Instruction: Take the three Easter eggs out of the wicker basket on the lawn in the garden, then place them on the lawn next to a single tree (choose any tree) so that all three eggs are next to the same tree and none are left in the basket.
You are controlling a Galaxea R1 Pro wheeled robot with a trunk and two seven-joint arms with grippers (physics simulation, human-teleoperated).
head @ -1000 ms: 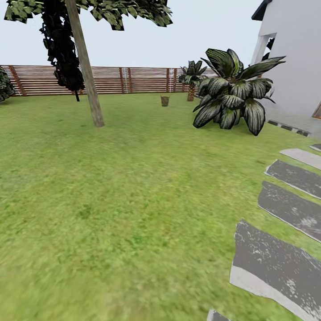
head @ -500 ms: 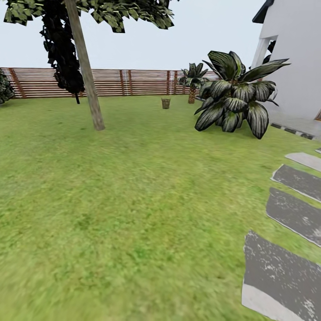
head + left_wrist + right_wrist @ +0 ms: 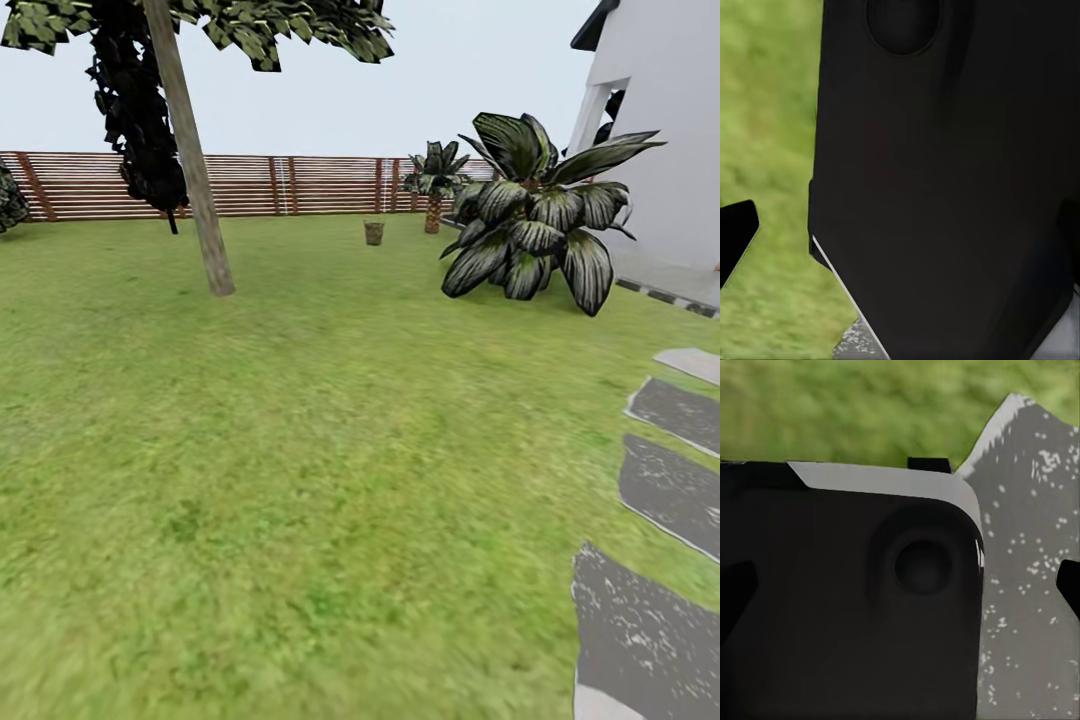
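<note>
Far off across the lawn (image 3: 300,450), the wicker basket (image 3: 374,233) stands on the grass close to the slatted fence (image 3: 250,183), between the leaning tree (image 3: 190,150) and a big broad-leaved plant (image 3: 535,225); its contents are too small to make out. Grey stepping stones (image 3: 670,490) run along the right by the white house wall (image 3: 665,130). The wrist views show dark robot bodywork over grass and stone, so I cannot tell how either claw stands.

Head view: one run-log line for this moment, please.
phase: transit over lawn | wicker basket far ahead near fence | tree left of it | stepping stones right | eggs: too small to tell
</note>
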